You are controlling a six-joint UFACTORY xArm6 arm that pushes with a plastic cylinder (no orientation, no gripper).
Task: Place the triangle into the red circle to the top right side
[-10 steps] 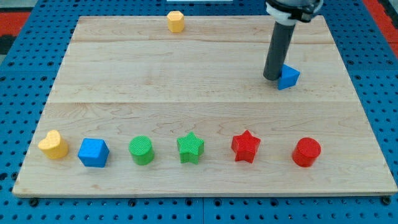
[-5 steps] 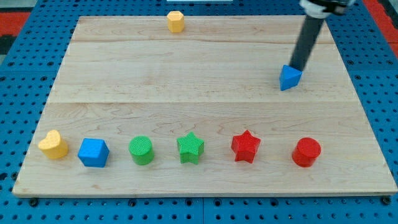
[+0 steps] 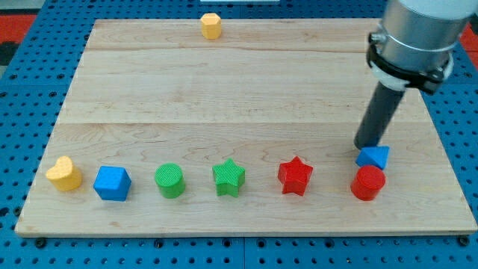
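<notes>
- Along the near edge of the board (image 3: 224, 82), left to right, are sitting a yellow heart (image 3: 63, 173), blue cube (image 3: 112, 183), green cylinder (image 3: 169, 180), green star (image 3: 228, 178), red star (image 3: 295, 175) and red circle (image 3: 368, 183).
- Blue triangle (image 3: 373, 157) is touching the red circle's far side.
- My tip (image 3: 367, 146), a plain rod with no claw, is pressing the triangle's far-left edge.
- Yellow hexagon (image 3: 211, 25) is lying at the far edge.
</notes>
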